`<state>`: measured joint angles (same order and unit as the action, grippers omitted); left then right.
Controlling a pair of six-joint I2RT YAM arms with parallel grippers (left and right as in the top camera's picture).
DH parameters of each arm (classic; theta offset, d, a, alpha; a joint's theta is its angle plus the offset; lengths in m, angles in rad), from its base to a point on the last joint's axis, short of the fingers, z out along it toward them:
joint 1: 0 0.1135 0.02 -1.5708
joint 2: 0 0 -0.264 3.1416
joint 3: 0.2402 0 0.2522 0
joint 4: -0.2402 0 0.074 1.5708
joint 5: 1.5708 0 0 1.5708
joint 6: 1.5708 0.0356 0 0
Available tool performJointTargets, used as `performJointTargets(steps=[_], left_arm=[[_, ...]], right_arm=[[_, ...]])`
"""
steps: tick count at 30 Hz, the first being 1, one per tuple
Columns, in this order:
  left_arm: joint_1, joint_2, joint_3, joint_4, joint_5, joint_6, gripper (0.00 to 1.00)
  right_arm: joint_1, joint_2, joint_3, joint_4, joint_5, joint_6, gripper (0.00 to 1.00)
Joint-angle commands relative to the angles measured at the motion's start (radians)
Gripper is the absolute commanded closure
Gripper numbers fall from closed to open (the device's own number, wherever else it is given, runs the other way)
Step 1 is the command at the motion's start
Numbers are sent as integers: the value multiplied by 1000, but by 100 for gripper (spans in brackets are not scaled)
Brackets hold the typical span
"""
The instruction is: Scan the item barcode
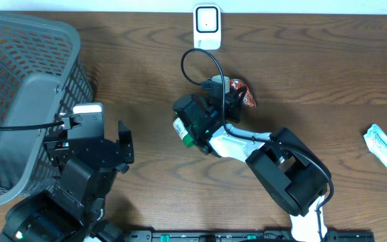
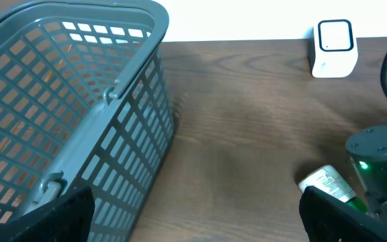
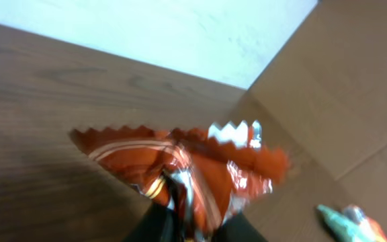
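Note:
The item is a crinkled orange snack packet (image 3: 200, 161) (image 1: 246, 95). It is held above the wooden table a little in front of the white barcode scanner (image 1: 207, 27) (image 2: 333, 47) at the far edge. My right gripper (image 3: 193, 225) (image 1: 231, 91) pinches the packet's near edge between its dark fingers, and foil bunches up between them. No barcode shows on the packet. My left gripper (image 2: 195, 218) (image 1: 123, 144) stands wide open and empty near the front left, beside the basket, with bare wood between its fingers.
A grey plastic basket (image 1: 19, 87) (image 2: 79, 101) fills the left side. A black cable (image 1: 200, 57) loops between the scanner and the right arm (image 2: 375, 154). Small white and green packets (image 1: 385, 144) (image 3: 345, 222) lie at the far right.

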<state>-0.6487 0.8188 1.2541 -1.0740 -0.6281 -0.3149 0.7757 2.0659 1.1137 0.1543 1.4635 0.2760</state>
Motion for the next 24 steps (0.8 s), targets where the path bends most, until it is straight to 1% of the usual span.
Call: performJointTargets(steps=[1,4,5,6,8,10,11,13,14,15,16,21,24], left_arm=[[3,-3,6,-3,-12,-4,2],[3,-3,6,-3,-12,-4,2],[3,-3,6,-3,-12,-4,2],[3,-3,6,-3,-12,-5,2],[3,-3,6,-3,-12,-5,2],[3,-3,6,-3,-12,-5,2],[3,-3,6,-3,-12,-5,2],[3,-3,6,-3,-12,-4,2],[3,-3,6,-3,-12,-5,2],[3,-3,6,-3,-12,-4,2],[3,-3,6,-3,-12,-5,2],[3,-3,6,-3,-12,-4,2],[3,-3,6,-3,-12,-4,2]], right_arm=[[5,3,0,3,40,26,75],[5,3,0,8,63,26,70],[6,3,0,10,74,26,65],[8,3,0,11,87,26,53],[12,3,0,11,104,23,39],[21,3,0,10,107,22,31],[27,3,0,11,106,23,29],[45,3,0,14,106,22,19],[58,3,0,14,106,21,12],[72,2,0,15,106,12,3],[89,2,0,21,106,3,1],[187,2,0,93,41,-100,1],[233,2,1,125,-10,-113,1]])
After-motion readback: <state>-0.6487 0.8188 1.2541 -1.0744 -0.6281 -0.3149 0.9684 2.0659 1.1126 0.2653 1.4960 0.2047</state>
